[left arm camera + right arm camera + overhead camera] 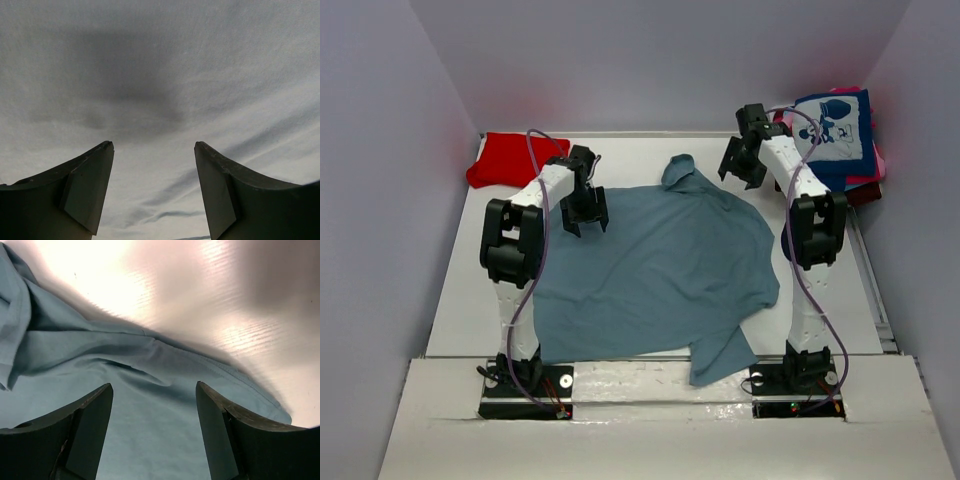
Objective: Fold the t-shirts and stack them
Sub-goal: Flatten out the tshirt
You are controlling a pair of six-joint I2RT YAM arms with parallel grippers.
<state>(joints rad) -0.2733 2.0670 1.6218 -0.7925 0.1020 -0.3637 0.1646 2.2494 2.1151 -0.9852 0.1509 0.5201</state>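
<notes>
starting far left: red t-shirt (pixel 510 160) on the table (pixel 460 290); left gripper (pixel 586 228) spread wide, gripping nothing, over the grey-blue t-shirt (pixel 660 270) lying flat mid-table; right gripper (pixel 740 177) likewise parted at its far right edge; far right, navy mouse-print t-shirt (pixel 835 135) topping a stack (pixel 876 170), print wording unreadable.

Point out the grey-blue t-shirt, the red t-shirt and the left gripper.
grey-blue t-shirt (pixel 660 270), top view, middle of its spread body.
red t-shirt (pixel 510 158), top view, middle of the folded cloth.
left gripper (pixel 587 230), top view, midway between its fingertips.
</notes>
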